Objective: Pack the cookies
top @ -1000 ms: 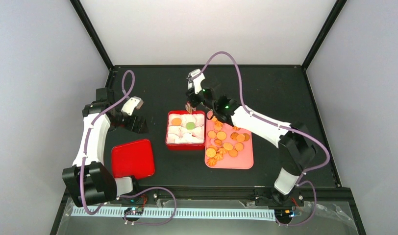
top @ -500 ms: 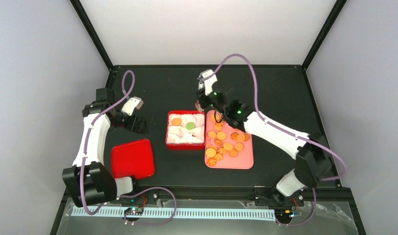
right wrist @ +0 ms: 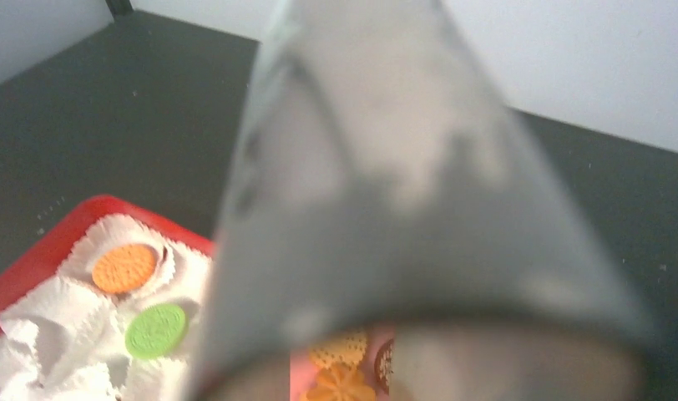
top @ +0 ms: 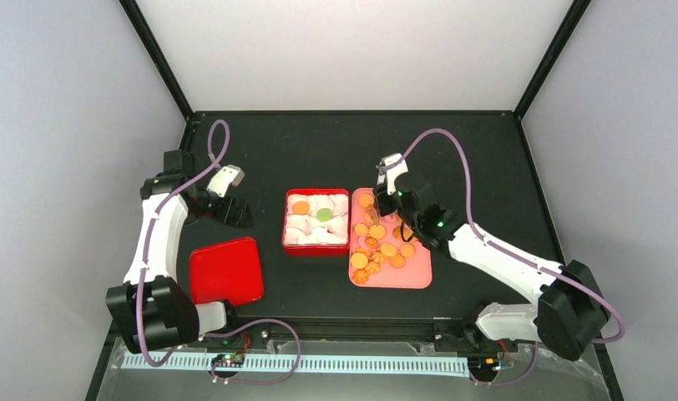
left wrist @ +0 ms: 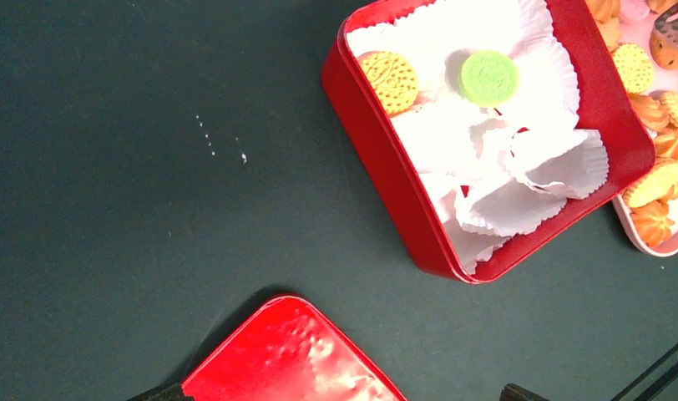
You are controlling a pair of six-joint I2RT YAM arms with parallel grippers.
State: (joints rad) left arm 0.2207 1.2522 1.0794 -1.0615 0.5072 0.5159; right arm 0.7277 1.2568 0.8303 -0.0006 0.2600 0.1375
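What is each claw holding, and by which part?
The right claw holds metal tongs; the gripped part is hidden in these views. The left claw is open and holds nothing.

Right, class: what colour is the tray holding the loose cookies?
Pink tray, clearest from top view.

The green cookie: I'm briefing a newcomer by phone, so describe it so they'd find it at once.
Mid-table sits a square red tin lined with white paper cups, left of the pink tray. In its far half lies the green cookie, beside an orange cookie. It is the only green biscuit in view.
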